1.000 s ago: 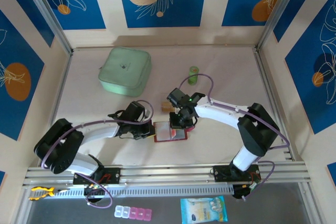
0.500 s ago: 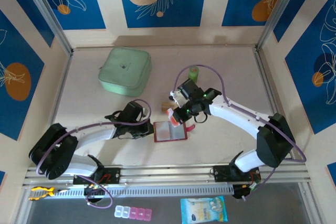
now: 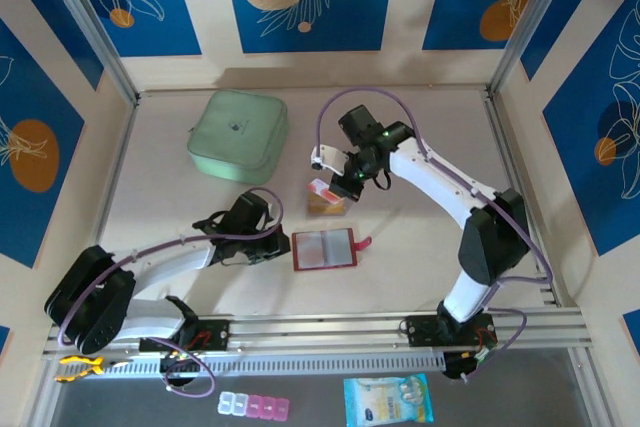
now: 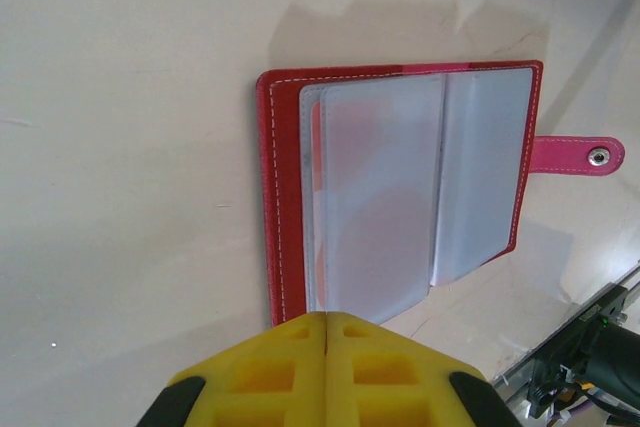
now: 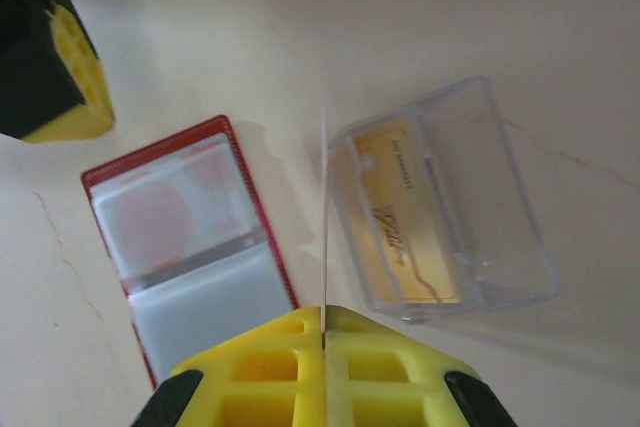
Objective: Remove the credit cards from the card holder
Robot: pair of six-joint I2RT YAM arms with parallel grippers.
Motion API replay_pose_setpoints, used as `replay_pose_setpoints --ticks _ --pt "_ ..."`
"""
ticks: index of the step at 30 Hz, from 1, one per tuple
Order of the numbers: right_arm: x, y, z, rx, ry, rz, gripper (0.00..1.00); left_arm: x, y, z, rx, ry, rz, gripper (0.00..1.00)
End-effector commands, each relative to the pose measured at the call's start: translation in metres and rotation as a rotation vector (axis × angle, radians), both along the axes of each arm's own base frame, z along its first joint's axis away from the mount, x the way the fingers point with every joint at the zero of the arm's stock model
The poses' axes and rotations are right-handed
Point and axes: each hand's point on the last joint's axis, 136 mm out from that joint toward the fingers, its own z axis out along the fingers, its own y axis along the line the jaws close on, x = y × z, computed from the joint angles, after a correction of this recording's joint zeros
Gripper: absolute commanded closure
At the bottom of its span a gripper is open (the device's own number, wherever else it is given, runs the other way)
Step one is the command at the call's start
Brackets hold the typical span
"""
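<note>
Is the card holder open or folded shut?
Open: the card holder lies spread flat, clear pockets facing up, snap tab unfastened to one side.

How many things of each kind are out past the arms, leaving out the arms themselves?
Card holder: 1
Clear box: 1
Green pouch: 1
Cards out of the holder: 2, tan card in the box, red-and-white card in the right end effector
Total: 5

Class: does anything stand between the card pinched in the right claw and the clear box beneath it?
Nothing visible does. The right claw pinches the card edge-on above the clear box, near its wallet-side wall. A tan card already lies flat inside, leaving room. The wallet lies beside the box, apart.
</note>
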Motion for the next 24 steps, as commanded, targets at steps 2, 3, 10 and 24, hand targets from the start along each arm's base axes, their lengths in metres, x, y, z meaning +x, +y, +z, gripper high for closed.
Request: replay_pose_setpoints --ticks 2,3,10,24 --pt "0.015 -0.002 -0.003 0.0 0.032 0.086 1.0 0.006 0.0 0.009 0.006 -0.025 -0.004 0.99" --pt "0.02 -0.002 -0.004 0.001 0.033 0.09 1.0 0.007 0.0 0.01 0.008 -0.025 -0.008 0.99" --pt "0.051 -0.002 -0.012 -0.021 0.026 0.105 1.0 0.008 0.002 0.011 0.015 -0.033 -0.007 0.99" --pt "0.066 -0.01 -0.044 -0.117 0.041 0.144 1.0 0.004 0.005 -0.001 -0.003 -0.026 0.015 0.99"
